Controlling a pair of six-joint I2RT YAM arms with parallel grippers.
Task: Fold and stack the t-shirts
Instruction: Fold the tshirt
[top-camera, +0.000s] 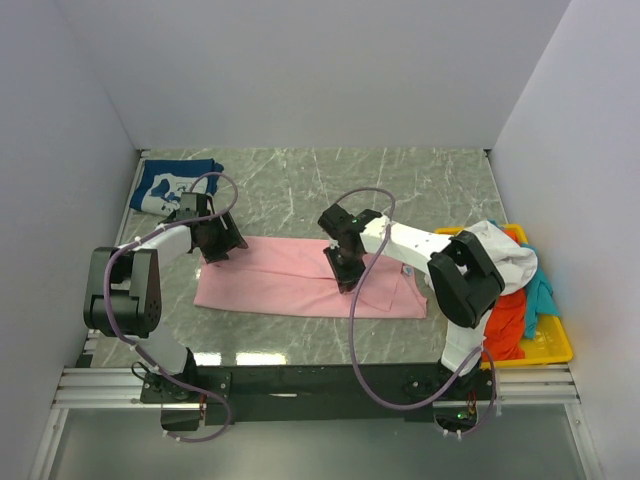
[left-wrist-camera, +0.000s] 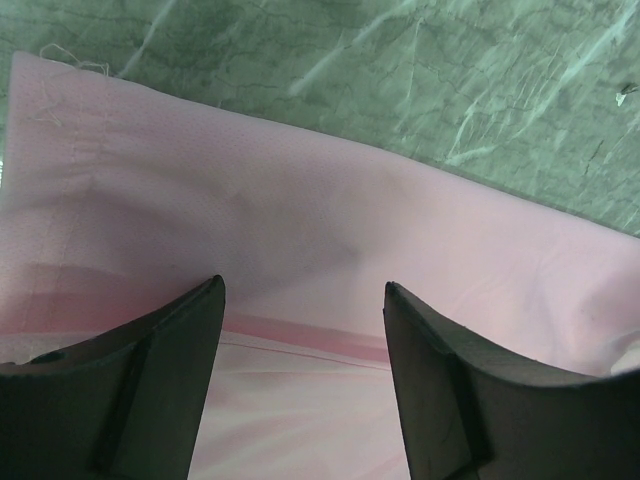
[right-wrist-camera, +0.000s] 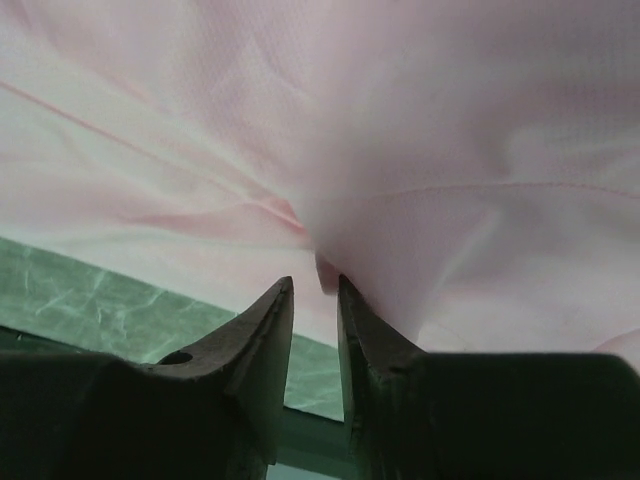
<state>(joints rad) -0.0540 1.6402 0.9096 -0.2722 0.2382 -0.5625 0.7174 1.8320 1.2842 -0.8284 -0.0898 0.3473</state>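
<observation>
Marble table (top-camera: 400, 180) bears pink tee (top-camera: 270, 285), navy tee (top-camera: 160, 185), tray (top-camera: 552, 348).

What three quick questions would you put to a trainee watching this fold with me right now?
1. True or false: the left gripper has its jaws open over the pink t-shirt.
2. Fill in: the pile of shirts at the right sits in a yellow ___.
3. Where does the navy t-shirt lie? A) on the pile of shirts B) at the far left of the table C) under the pink t-shirt.
Key: 1 true; 2 tray; 3 B.
</observation>
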